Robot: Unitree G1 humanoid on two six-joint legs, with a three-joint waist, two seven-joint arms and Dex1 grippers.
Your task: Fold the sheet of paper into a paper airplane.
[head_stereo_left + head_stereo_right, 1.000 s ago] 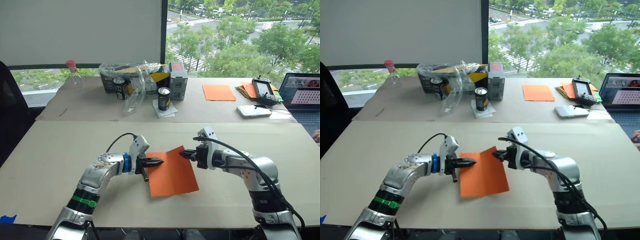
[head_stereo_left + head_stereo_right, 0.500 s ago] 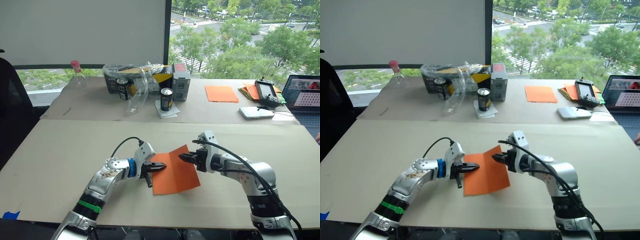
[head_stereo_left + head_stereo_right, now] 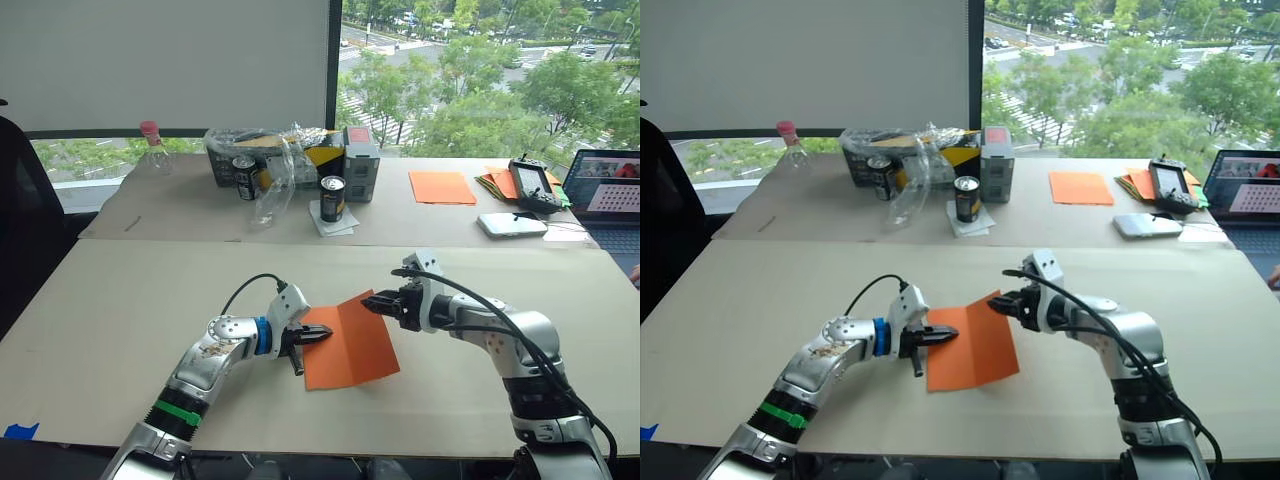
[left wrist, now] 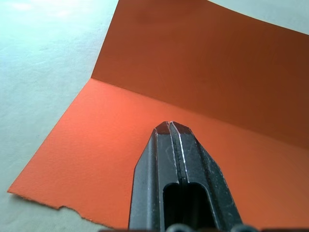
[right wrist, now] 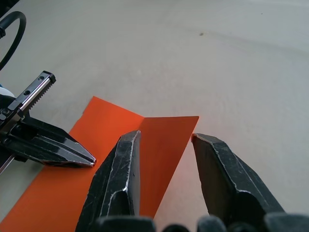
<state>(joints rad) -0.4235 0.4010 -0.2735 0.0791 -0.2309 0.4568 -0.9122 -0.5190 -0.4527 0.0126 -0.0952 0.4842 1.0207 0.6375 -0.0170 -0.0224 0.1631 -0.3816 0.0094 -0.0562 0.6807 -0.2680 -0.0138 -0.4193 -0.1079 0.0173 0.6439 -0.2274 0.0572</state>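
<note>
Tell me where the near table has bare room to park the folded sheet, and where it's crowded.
Bare table lies left of the left gripper and right of the right gripper, also behind both. The centre is taken: the sheet of paper sits between the grippers. The back table is crowded with cans, a smooth orange sheet and a laptop.

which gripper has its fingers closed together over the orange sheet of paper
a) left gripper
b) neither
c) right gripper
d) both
a) The left gripper has its two black fingers shut together, tips over the near half of the sheet of paper, while the right gripper has its fingers spread open around the raised far corner of the sheet.
</note>
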